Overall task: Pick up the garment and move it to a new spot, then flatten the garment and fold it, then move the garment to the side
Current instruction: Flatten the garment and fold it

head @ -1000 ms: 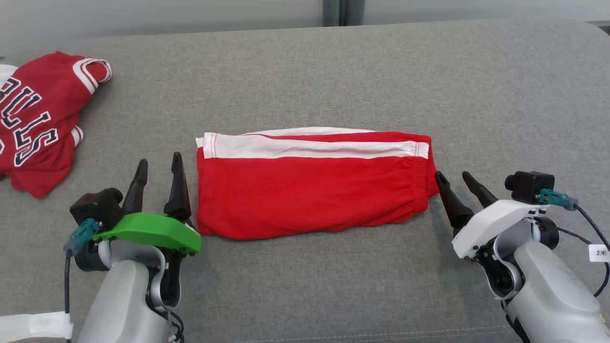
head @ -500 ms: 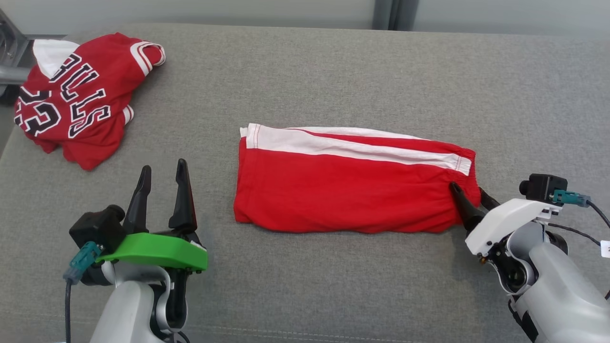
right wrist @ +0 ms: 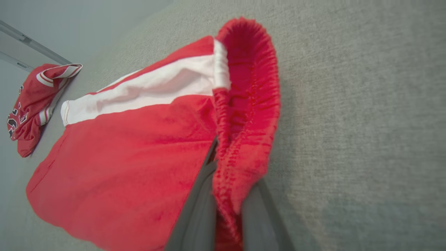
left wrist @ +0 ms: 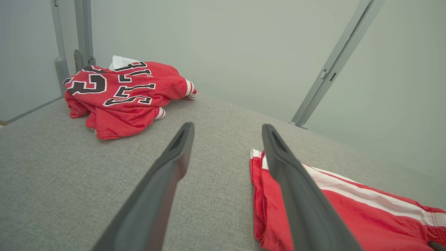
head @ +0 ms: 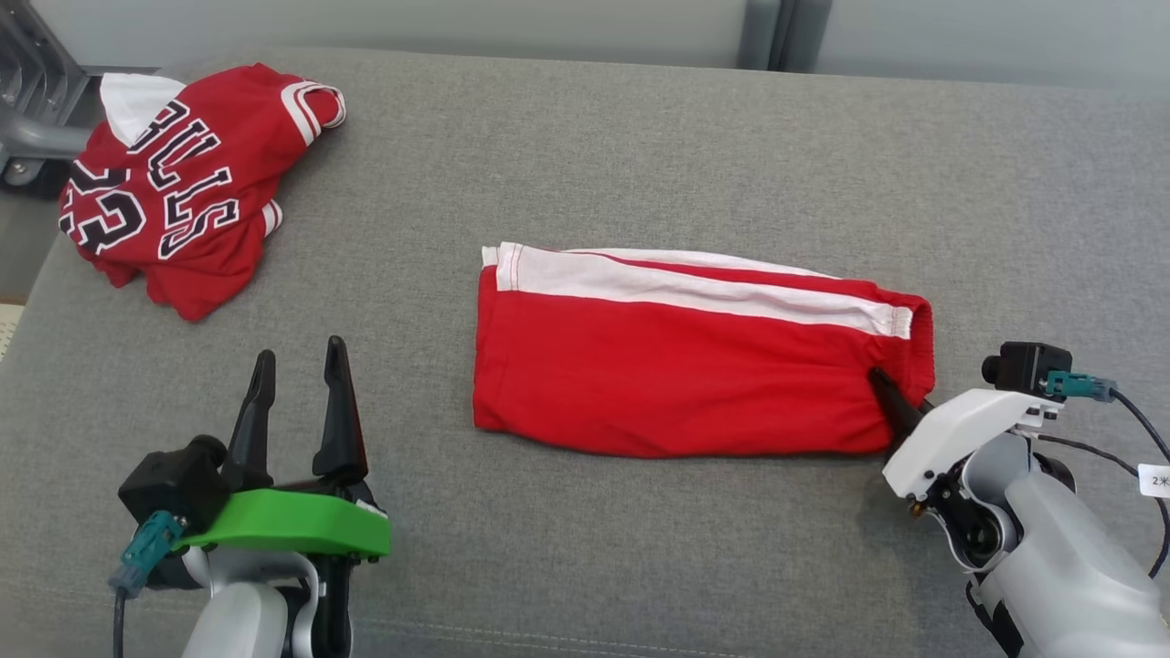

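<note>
Shorts (head: pixel 676 375), one pair, pinched by right fingers (head: pixel 894 398); left fingers (head: pixel 338 411) spread wide; one jersey (head: pixel 183 201) apart.

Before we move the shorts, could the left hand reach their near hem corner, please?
Probably yes: the open left hand sits just left of the shorts, with bare grey cushion between them.

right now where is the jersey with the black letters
In the head view the jersey lies crumpled at the far left corner of the grey cushion, beyond the open left gripper and apart from the red shorts.
</note>
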